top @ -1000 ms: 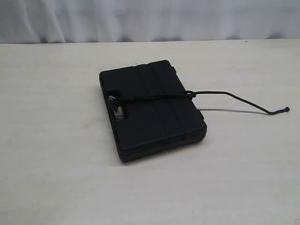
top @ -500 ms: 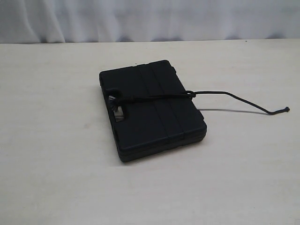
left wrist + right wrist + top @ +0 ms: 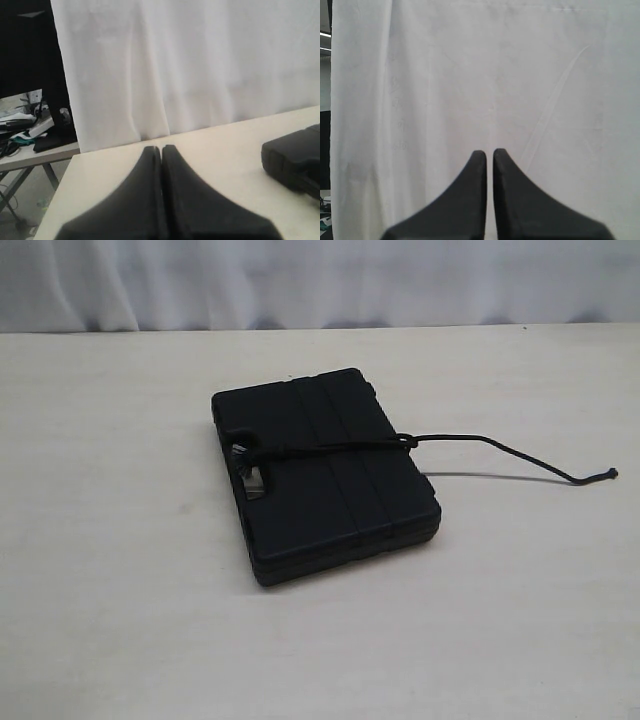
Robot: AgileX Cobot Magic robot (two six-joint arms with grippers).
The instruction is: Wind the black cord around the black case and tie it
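Note:
The black case (image 3: 325,475) lies flat in the middle of the pale table, ribs across its lid and the handle slot on its left side. The black cord (image 3: 340,448) runs from the handle slot across the lid to a knot at the right edge, then trails right over the table to its knotted tip (image 3: 608,475). Neither gripper shows in the exterior view. In the left wrist view my left gripper (image 3: 161,148) is shut and empty, with a corner of the case (image 3: 295,157) off to one side. My right gripper (image 3: 489,152) is shut with a thin slit, facing only the curtain.
A white curtain (image 3: 320,280) hangs behind the table's far edge. Beyond the table's edge, the left wrist view takes in a dark area with a cluttered side table (image 3: 30,135).

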